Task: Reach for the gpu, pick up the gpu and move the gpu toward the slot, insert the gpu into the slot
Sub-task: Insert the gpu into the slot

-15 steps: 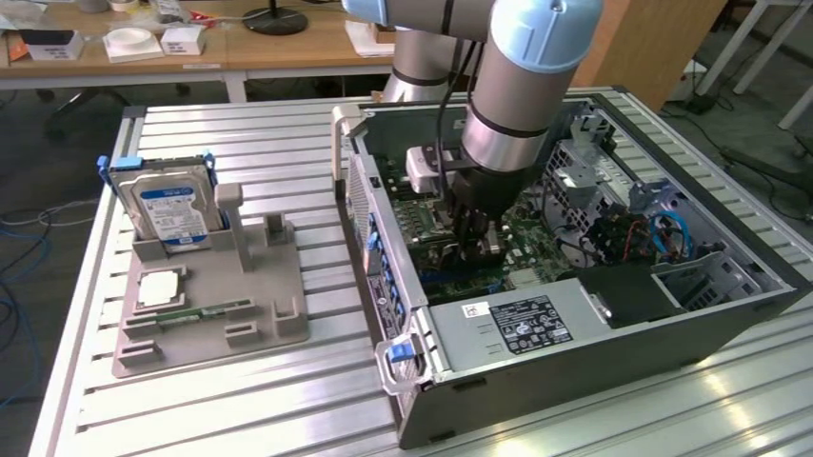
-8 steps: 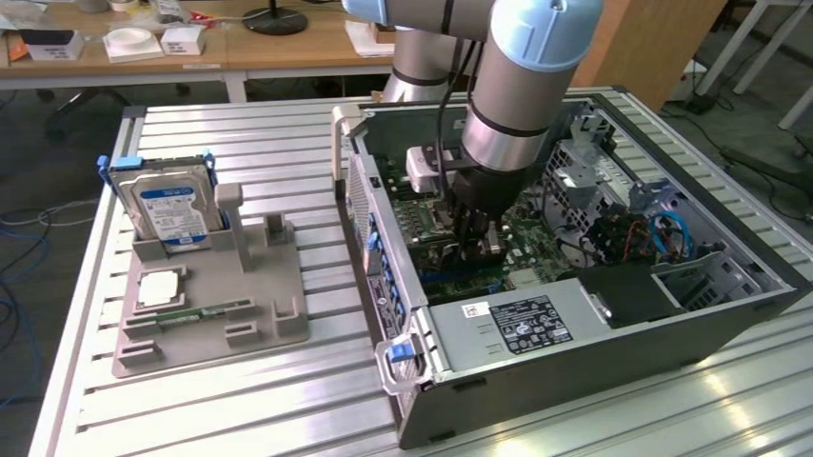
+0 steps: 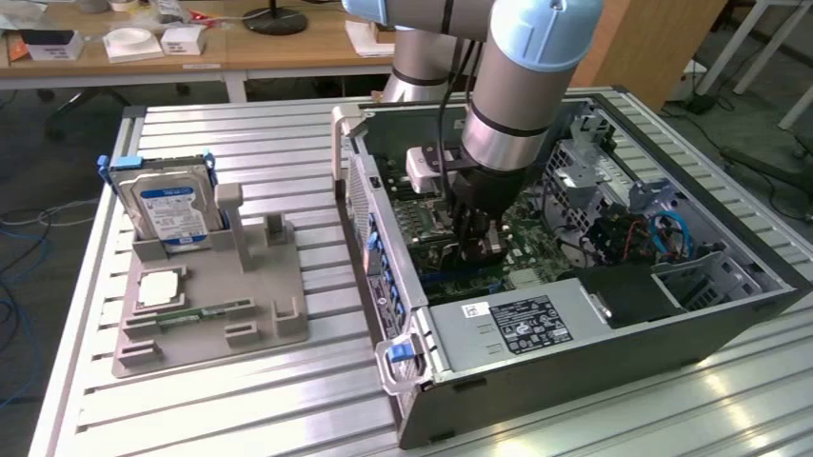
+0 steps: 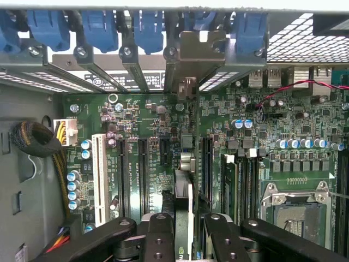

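Exterior view, fixture: grey stand (image 3: 209,305) on the exterior view's left, blue-labelled hard drive (image 3: 171,205) upright in it, small memory stick (image 3: 204,311) standing on its long edge.
Arm: reaching down into the open computer case (image 3: 572,371), to the exterior view's right of the stand.
Gripper (image 3: 478,249): low over the motherboard (image 3: 540,252).
Wrist view, gripper (image 4: 188,229): fingers (image 4: 159,237) clamped on the gpu (image 4: 184,180), held edge-on between them.
Gpu: bracket end against the rear slot openings (image 4: 185,87), card standing over the motherboard (image 4: 147,125) between the expansion slots (image 4: 143,174).
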You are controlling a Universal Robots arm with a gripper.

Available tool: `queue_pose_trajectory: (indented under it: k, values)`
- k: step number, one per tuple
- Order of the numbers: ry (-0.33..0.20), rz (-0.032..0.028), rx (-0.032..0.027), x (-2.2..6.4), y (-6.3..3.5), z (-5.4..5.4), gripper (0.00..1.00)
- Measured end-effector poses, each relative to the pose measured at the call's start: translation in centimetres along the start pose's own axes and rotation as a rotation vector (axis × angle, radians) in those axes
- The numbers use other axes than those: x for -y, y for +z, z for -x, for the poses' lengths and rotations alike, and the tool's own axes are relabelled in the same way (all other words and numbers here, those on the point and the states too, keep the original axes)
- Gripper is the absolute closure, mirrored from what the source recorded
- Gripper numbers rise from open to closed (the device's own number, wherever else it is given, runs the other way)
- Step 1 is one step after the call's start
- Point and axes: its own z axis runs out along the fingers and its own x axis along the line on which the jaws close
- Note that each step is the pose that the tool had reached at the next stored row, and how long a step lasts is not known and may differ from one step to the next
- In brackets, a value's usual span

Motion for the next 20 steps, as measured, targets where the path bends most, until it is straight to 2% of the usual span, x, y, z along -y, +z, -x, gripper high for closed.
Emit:
queue_pose_trajectory:
  k: [11,20]
  values:
    - [-0.014,0.0009,-0.0003,0.00,0.07,0.11,0.74]
    - [-0.015,0.0011,-0.0009,0.00,0.55,0.10,0.74]
